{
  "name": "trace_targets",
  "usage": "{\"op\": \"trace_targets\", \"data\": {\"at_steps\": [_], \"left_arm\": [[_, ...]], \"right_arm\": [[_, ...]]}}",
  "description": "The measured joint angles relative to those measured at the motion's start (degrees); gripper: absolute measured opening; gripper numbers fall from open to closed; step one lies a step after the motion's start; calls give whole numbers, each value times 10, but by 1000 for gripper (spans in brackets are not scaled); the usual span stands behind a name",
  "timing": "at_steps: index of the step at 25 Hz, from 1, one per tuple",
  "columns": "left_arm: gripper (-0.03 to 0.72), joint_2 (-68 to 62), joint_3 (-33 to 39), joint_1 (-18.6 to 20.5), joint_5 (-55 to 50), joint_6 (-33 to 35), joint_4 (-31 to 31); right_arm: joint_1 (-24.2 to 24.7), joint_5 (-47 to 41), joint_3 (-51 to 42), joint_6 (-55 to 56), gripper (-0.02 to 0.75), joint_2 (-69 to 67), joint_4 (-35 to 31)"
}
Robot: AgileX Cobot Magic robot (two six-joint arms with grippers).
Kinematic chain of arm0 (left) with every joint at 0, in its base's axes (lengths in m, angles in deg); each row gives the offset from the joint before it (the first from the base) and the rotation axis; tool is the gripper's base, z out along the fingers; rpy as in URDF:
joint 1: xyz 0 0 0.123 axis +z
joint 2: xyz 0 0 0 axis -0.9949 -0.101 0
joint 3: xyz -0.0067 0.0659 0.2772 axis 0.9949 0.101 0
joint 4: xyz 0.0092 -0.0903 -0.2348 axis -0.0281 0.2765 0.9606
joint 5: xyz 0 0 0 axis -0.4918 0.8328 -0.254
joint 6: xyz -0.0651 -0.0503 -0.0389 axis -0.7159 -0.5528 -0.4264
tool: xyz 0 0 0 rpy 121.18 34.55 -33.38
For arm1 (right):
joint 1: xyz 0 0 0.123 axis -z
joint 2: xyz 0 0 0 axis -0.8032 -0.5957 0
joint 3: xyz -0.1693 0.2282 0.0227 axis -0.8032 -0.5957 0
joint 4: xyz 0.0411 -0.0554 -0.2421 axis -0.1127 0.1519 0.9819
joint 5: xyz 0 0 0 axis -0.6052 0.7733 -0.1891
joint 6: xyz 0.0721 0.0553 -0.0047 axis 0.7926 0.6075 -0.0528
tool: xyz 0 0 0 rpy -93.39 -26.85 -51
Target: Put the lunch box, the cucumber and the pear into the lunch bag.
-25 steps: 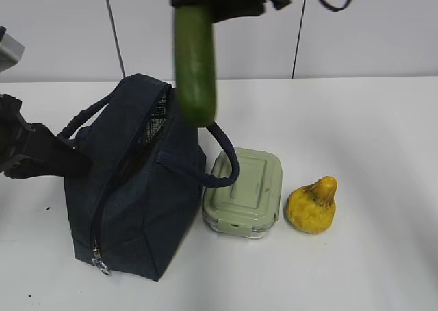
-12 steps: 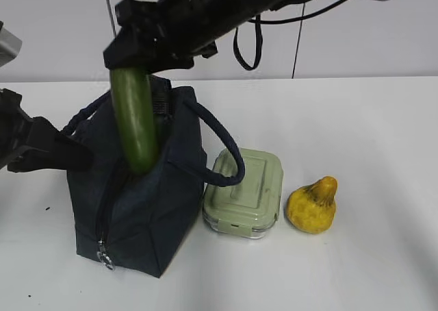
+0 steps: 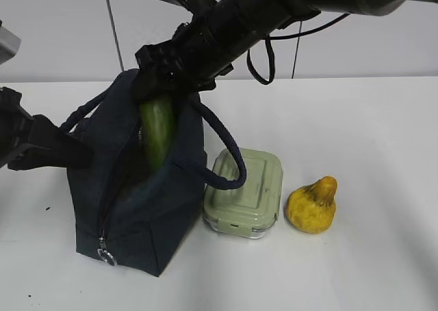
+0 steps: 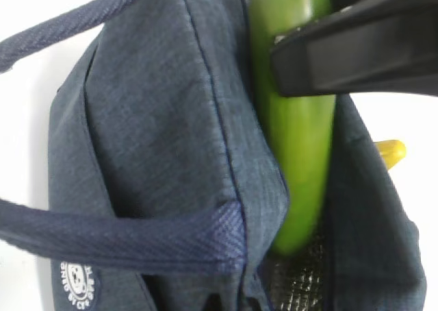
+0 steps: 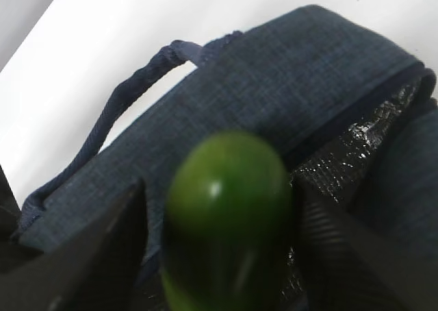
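Black against the white desk (image 3: pixel 369 126), the left end effector (image 3: pixel 65 153) sits at the far left of the exterior view, pressed to the side of the lunch bag (image 3: pixel 137 194); its jaws are shut. The navy fabric bag stands upright with its top unzipped, one loop handle (image 3: pixel 222 146) arching toward the right and the metal zip pull (image 3: pixel 104 256) low on its front corner. The right end effector (image 3: pixel 161 81) reaches across from the upper right and is opening its fingers around the cucumber (image 3: pixel 157 133) near its top end. The cucumber hangs almost upright with its lower half down inside the bag's opening, its tip against the silvery lining (image 4: pixel 301 283) in the left wrist view. Just beside the bag on the right lies the lunch box (image 3: pixel 245 191), lid up, flat on the desk. Right of that, close by, sits the yellow pear (image 3: pixel 313 206).
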Motion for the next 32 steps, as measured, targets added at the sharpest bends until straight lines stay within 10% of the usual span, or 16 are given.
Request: {"op": "trace_targets", "data": {"at_steps": [4, 12, 20, 32], "left_arm": [[-15, 0, 0, 0, 1, 0, 0], [-15, 0, 0, 0, 2, 0, 0], [-16, 0, 0, 0, 2, 0, 0], [-16, 0, 0, 0, -1, 0, 0]], "right_arm": [[7, -21, 0, -7, 627, 5, 5], [64, -47, 0, 20, 591, 74, 74], [121, -187, -27, 191, 585, 110, 328], [121, -188, -205, 218, 567, 110, 374]]}}
